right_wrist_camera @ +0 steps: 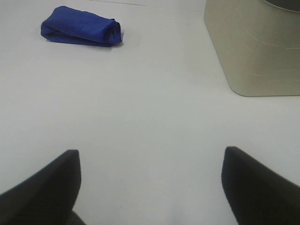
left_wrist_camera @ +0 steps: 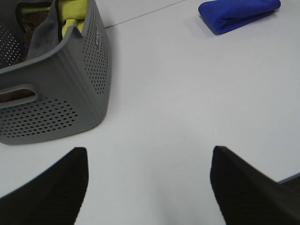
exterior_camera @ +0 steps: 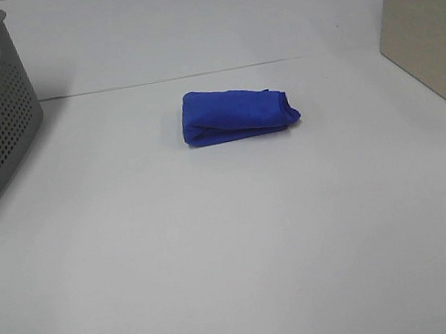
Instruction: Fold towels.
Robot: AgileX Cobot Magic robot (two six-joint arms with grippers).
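A folded royal-blue cloth towel (exterior_camera: 237,114) lay on the white table (exterior_camera: 238,265), well ahead of both grippers and touching neither. The left gripper (left_wrist_camera: 147,187) showed only in its wrist view, black fingers (left_wrist_camera: 51,190) spread wide and holding nothing; beyond them stood a grey perforated plastic basket (left_wrist_camera: 70,89) holding yellow and grey cloths (left_wrist_camera: 75,11). The right gripper (right_wrist_camera: 150,187) likewise gaped empty, with a beige rounded bin (right_wrist_camera: 255,47) beyond its fingers (right_wrist_camera: 42,187). The high camera showed towel, basket and bin, but neither gripper.
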